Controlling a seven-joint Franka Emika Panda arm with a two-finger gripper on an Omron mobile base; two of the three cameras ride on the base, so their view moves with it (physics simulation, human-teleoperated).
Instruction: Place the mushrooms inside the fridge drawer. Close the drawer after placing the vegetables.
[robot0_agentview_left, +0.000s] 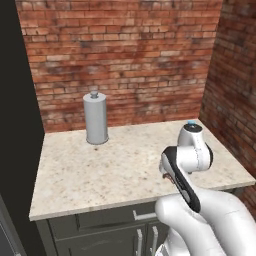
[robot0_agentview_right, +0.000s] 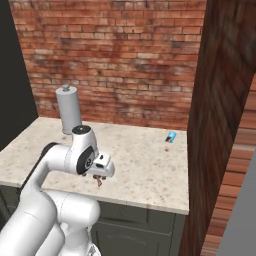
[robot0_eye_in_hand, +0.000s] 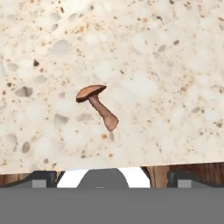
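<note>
A reddish-brown mushroom (robot0_eye_in_hand: 99, 106) lies on its side on the speckled counter (robot0_eye_in_hand: 144, 52), cap to the left and pale stem slanting down to the right. My gripper (robot0_eye_in_hand: 112, 178) hovers just above it, open, with the fingertips (robot0_eye_in_hand: 43, 178) spread wide at either side and nothing between them. From the right base view the hand points down near the counter's front edge, and the mushroom (robot0_agentview_right: 99, 182) shows right under the gripper (robot0_agentview_right: 98, 176). The dark olive-brown mushroom and the fridge drawer are out of view.
A tall grey canister (robot0_agentview_left: 96, 118) stands at the back left of the counter (robot0_agentview_left: 100, 170), near the brick wall. A small blue object (robot0_agentview_right: 171, 137) lies at the counter's far right. A dark fridge side (robot0_agentview_left: 12, 125) borders the left. A brick pillar (robot0_agentview_right: 220, 125) closes the right.
</note>
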